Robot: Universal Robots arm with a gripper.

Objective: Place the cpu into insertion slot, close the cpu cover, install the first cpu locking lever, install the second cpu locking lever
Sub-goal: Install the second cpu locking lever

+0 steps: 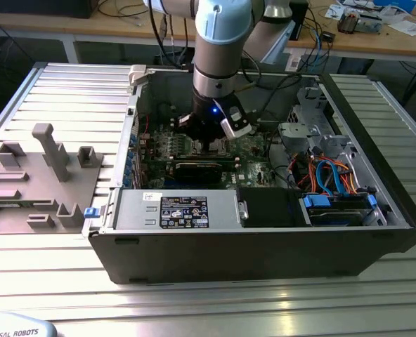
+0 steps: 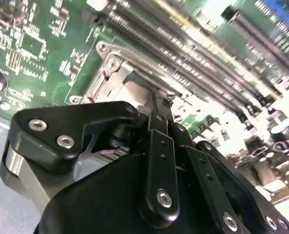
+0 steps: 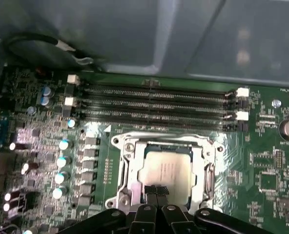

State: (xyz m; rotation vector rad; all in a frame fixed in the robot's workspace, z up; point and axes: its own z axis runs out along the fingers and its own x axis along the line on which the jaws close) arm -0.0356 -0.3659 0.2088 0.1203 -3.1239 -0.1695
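Note:
The cpu [image 3: 166, 168] lies flat in the insertion slot [image 3: 119, 199] on the green motherboard [image 3: 271, 185], its dull silver top showing. The silver cpu cover [image 3: 130, 170] lies down around it as a frame. My gripper [image 3: 156, 191] is shut, with its dark fingertips together at the near edge of the cpu and nothing seen between them. In the second wrist view my gripper [image 2: 159, 100] reaches down to the cpu cover [image 2: 113, 73], where a thin metal rod [image 2: 134, 70] runs along one edge. In the exterior view my gripper [image 1: 209, 144] is low inside the open computer case [image 1: 264, 246].
Long black memory slots [image 3: 154, 105] run just beyond the socket. Silver capacitors [image 3: 61, 161] stand beside it. A power supply [image 1: 180, 210] and a drive bay with blue and orange cables [image 1: 334, 175] line the case front. A grey fixture [image 1: 46, 168] sits on the exterior view's left.

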